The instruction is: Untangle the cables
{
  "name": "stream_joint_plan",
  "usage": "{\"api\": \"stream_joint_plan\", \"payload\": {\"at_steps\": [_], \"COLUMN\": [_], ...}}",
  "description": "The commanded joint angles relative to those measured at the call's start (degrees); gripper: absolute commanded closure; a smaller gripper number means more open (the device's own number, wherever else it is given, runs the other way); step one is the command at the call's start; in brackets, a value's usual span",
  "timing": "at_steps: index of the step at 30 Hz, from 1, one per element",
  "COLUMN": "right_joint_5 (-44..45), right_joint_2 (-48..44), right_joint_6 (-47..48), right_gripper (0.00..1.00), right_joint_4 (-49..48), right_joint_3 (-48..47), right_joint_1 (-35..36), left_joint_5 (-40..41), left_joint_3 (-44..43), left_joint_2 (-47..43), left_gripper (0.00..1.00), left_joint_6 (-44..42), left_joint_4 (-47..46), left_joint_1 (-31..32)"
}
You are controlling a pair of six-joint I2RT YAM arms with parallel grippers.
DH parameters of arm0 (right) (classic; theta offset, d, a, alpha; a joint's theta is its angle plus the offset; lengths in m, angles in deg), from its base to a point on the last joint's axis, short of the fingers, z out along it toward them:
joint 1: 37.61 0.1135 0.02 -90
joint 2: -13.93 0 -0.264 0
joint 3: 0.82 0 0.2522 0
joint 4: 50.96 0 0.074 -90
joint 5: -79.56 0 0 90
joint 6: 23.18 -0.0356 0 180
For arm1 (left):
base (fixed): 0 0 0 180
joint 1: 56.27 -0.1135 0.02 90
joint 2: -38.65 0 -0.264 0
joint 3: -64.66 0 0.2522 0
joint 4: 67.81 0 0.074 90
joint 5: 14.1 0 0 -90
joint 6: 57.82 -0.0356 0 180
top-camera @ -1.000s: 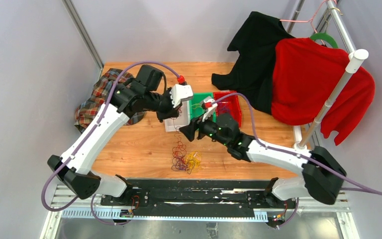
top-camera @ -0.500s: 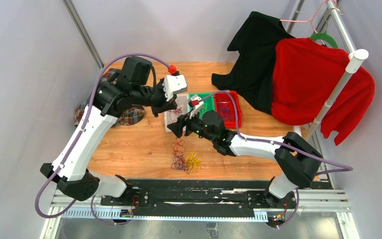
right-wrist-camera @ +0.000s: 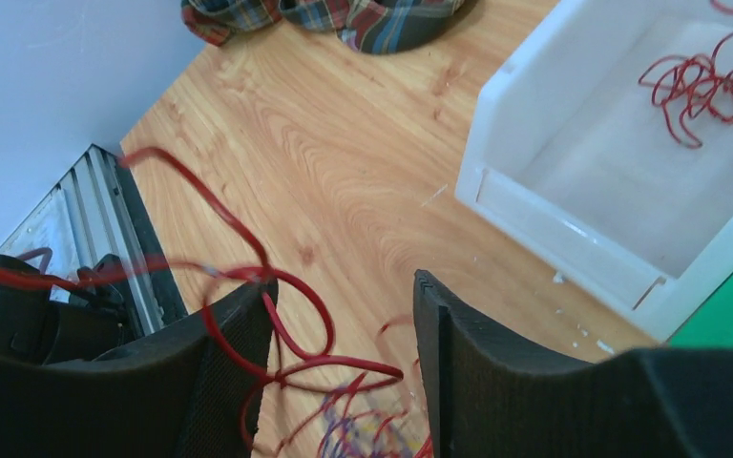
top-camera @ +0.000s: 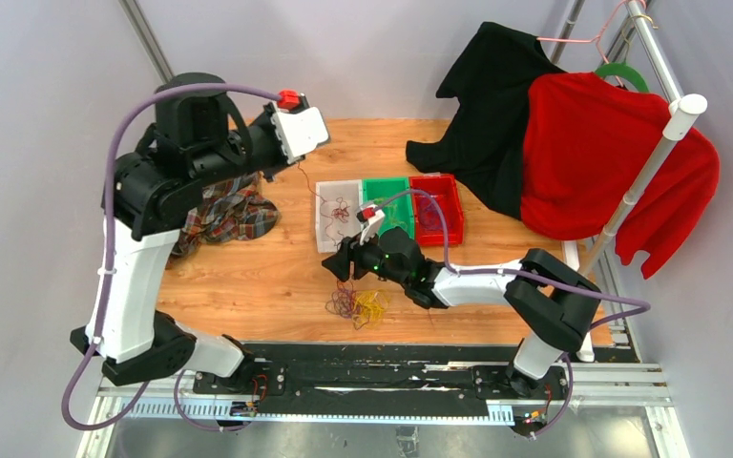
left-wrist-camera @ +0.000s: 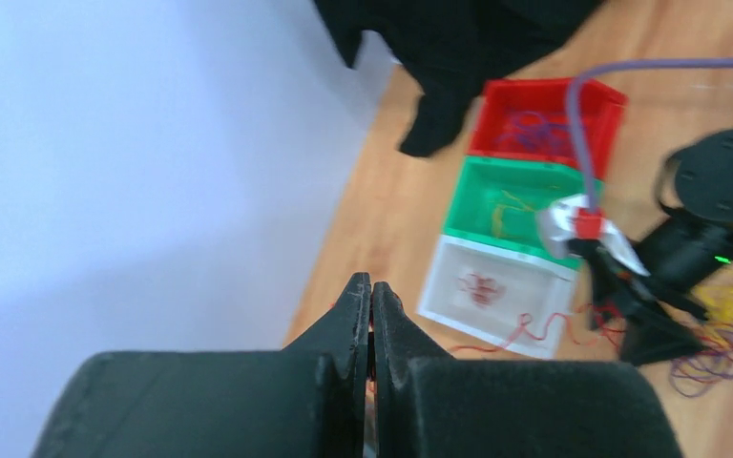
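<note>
**Student:** What surrounds the work area?

**Instructor:** A wooden table (top-camera: 267, 272) with visible grain. At its far middle stand three rectangular plastic bins in a row: white bin (top-camera: 318, 224), green bin (top-camera: 387, 180) and red bin (top-camera: 436, 177). The right arm lies across the green bin's near side. A crumpled plaid cloth (top-camera: 234, 212) sits at the left. At the right, a black garment (top-camera: 492, 105) and a red garment (top-camera: 601, 153) drape over a rack with a white pole (top-camera: 651, 157).

**Student:** Where are the cables?

**Instructor:** The cables (top-camera: 358, 305) are thin curly strands in red, purple and yellow. They form one loose tangle on the table near the front edge, just beside the right gripper (top-camera: 331, 266). A small red curl (top-camera: 340, 211) lies inside the white bin. A single red cable (right-wrist-camera: 232, 224) slants from the high left gripper (left-wrist-camera: 370, 286) down over the white bin toward the right gripper.

**Student:** And the grippers?

**Instructor:** The left gripper's black fingers are pressed together, pinching the red cable. The right gripper's textured black fingers are spread, and the red cable loops across the gap and over one finger.
</note>
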Motion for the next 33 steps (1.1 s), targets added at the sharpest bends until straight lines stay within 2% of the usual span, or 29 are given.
{"api": "stream_joint_plan", "payload": {"at_steps": [1, 6, 10, 17, 19, 21, 22, 24, 28, 31, 33], "right_joint_5": [0.8, 1.38, 2.38, 4.24, 5.12, 6.06, 6.68, 7.63, 9.25, 8.91, 8.98], "right_joint_2": [1.14, 1.74, 1.03, 0.08, 0.03, -0.16, -0.32, -0.83, -2.1, -4.18, -6.5], "right_joint_6": [-2.89, -4.05, -4.66, -5.76, -6.37, -7.23, -8.0, -9.36, -10.5, -9.71, -8.43], "right_gripper": [0.49, 0.58, 0.59, 0.6, 0.73, 0.95, 0.99, 0.99, 0.99, 1.0, 0.99], "right_joint_4": [-1.66, -1.64, -1.1, -1.21, -1.2, -1.08, -0.8, -0.37, -0.69, -0.94, 0.26], "right_joint_3": [1.94, 3.5, 5.43, 8.99, 9.86, 11.08, 11.71, 12.98, 15.64, 16.32, 16.28], "right_joint_1": [1.25, 1.86, 1.94, 1.94, 1.95, 1.94, 1.94, 2.0, 1.94, 1.98, 1.94], "left_joint_5": [7.69, 12.33, 16.48, 23.32, 24.72, 25.95, 26.65, 27.75, 28.84, 26.08, 23.79], "left_joint_3": [-8.23, -9.28, -7.26, -1.11, -0.36, 0.16, 0.48, 0.85, -0.06, -1.3, 3.09], "left_joint_2": [1.62, -0.01, -1.66, -5.07, -5.31, -5.26, -5.13, -4.64, -3.24, -2.97, -4.84], "left_gripper": [1.0, 1.0, 1.0, 1.0, 1.0, 1.0, 1.0, 0.99, 1.0, 1.0, 1.0], "left_joint_6": [-7.67, -12.24, -17.29, -27.67, -29.92, -31.32, -32.25, -33.65, -34.38, -28.42, -24.06], "left_joint_4": [-1.89, -8.58, -13.87, -33.39, -37.96, -42.37, -44.68, -48.5, -52.55, -44.15, -41.07], "left_joint_1": [0.29, 0.47, 0.73, 0.75, 0.78, 0.82, 0.82, 0.75, 0.83, 0.75, 0.89]}}
